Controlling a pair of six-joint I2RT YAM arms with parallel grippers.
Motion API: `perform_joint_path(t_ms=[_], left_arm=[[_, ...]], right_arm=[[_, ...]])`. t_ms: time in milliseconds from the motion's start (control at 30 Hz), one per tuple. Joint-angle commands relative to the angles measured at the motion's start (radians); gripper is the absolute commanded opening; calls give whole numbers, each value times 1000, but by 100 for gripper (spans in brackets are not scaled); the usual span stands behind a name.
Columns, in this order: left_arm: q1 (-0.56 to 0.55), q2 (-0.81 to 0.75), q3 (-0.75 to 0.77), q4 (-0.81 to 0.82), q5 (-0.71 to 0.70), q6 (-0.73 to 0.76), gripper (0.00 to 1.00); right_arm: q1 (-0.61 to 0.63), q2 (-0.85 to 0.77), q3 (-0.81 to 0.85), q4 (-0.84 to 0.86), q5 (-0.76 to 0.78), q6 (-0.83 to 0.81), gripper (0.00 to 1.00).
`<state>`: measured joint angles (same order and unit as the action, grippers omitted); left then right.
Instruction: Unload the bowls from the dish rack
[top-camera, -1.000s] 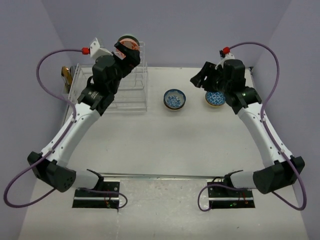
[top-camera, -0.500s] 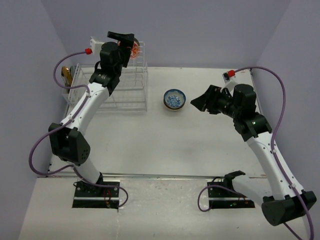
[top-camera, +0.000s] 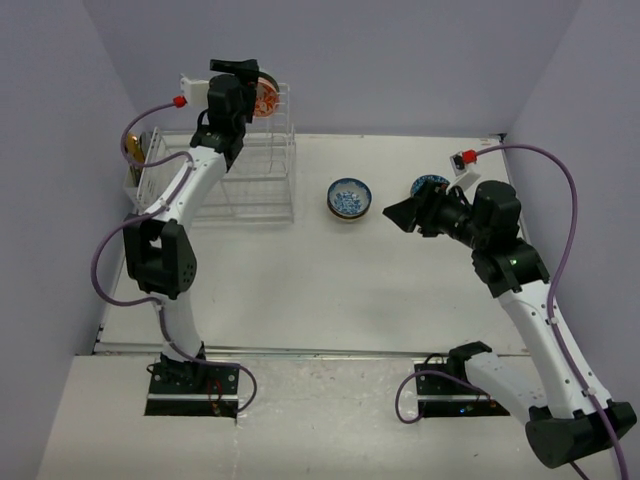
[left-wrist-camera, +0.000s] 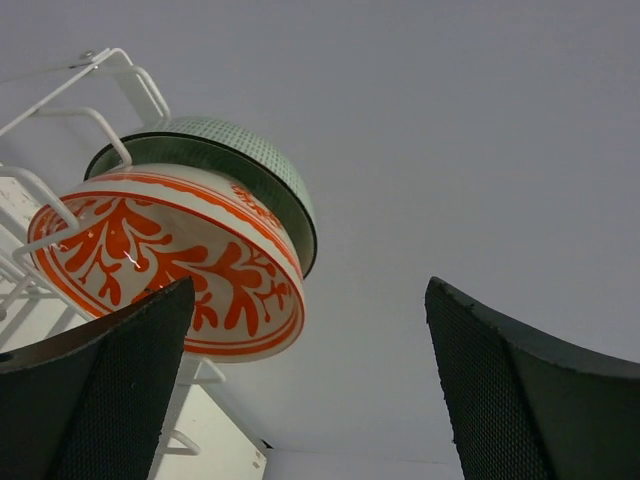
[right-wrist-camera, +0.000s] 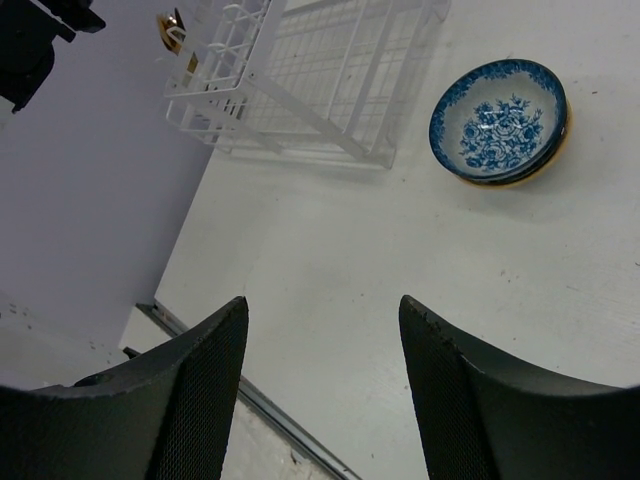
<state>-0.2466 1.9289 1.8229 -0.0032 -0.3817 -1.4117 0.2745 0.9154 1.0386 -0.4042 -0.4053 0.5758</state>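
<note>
The white wire dish rack (top-camera: 255, 175) stands at the far left. An orange-patterned bowl (top-camera: 265, 100) sits on edge at the top of its tall tower. In the left wrist view this bowl (left-wrist-camera: 170, 260) has a green bowl (left-wrist-camera: 255, 160) slotted behind it. My left gripper (top-camera: 243, 72) is open and empty, close beside the orange bowl (left-wrist-camera: 310, 300). A blue floral bowl (top-camera: 349, 197) rests on the table, also in the right wrist view (right-wrist-camera: 500, 120). Another blue bowl (top-camera: 430, 184) lies partly hidden behind my right arm. My right gripper (top-camera: 400, 213) is open and empty above the table (right-wrist-camera: 322, 310).
A small golden-brown object (top-camera: 135, 147) hangs at the rack's left end, also seen in the right wrist view (right-wrist-camera: 175, 30). The lavender walls close the table on the far side and on both sides. A metal strip (top-camera: 320, 352) runs along the near edge.
My left arm has stretched to the tower top beside the orange bowl. My right gripper has drawn back toward the near edge from the right-hand blue bowl, which now shows behind it.
</note>
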Motion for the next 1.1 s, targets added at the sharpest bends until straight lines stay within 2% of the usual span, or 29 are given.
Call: perform_joint_path(t_ms=[0,233,300,367,500,533,600,967,1067], left_arm=[[9,27,56,26,-25,-33,95],[21,84,85,71,-20,-33,71],[23,88,87,74,-25,-33,68],[23,93,84,75,-37,-36,59],[24,99,82,81,-40,-44,47],[24,101,82,85,-36,-47,36],[24,97,76,78,-34,-56,28],[24,62,15,126,-16,-98,0],[24,64,16,146,4,-102,0]], right_arm=[[-3,-16,3,31,-4,-13,63],[-1,-27,-3,31,-4,-27,63],[-3,-30,-6,30,2,-31,63],[-3,-35,-9,30,16,-33,63],[-3,-38,-12,31,14,-37,63],[-3,-39,-14,30,16,-37,63],[-3,-46,-15,30,20,-39,63],[-3,-90,-12,11,66,-51,62],[-3,-95,-9,5,71,-57,62]])
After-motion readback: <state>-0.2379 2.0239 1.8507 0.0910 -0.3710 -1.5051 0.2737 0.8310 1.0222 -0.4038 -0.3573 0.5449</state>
